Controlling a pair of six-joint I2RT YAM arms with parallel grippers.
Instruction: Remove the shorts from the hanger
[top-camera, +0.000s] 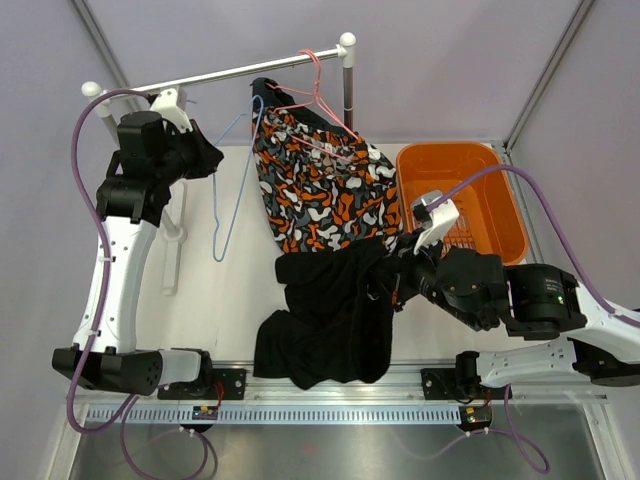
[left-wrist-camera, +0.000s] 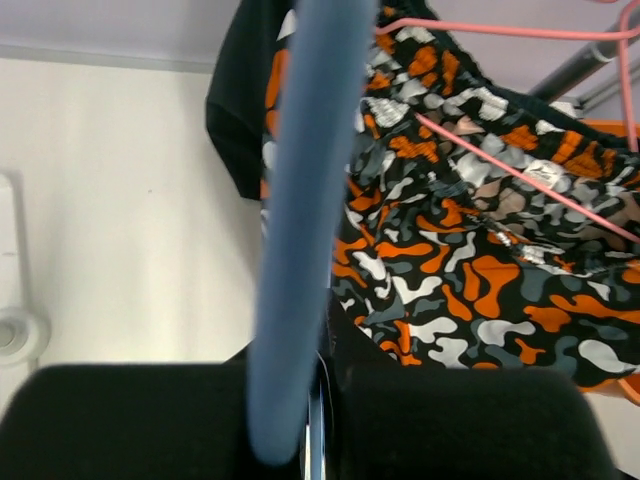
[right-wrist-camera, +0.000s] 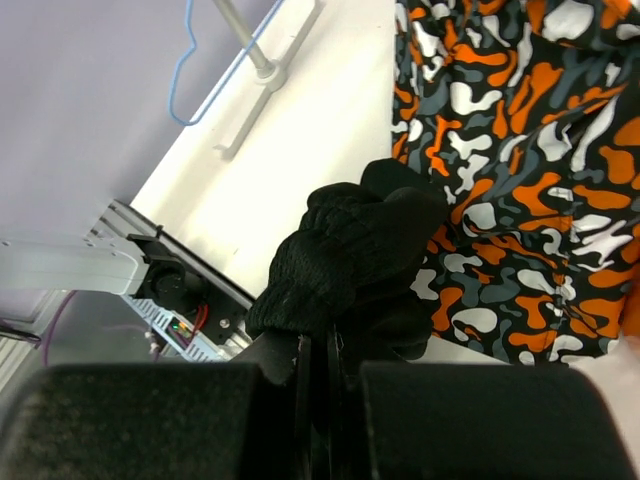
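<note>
Black shorts (top-camera: 325, 335) hang in the air, a bunched fold clamped in the right tool (right-wrist-camera: 322, 350). Beyond, camouflage shorts (top-camera: 320, 190) are hung on a pink hanger (top-camera: 322, 100), with the left tool (left-wrist-camera: 312, 400) closed on a blue hanger (left-wrist-camera: 305, 200) beside them.

The black shorts (right-wrist-camera: 350, 250) hide the tips of the right fingers (right-wrist-camera: 480, 420); blue hanger (left-wrist-camera: 300, 230) blurred.

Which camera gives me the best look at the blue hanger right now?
Top external: most of the blue hanger shows, hanging from the rail. Left wrist gives only a blurred close-up stretch clamped in the left pincer; right wrist catches thin blue wire at its upper left, far off.
</note>
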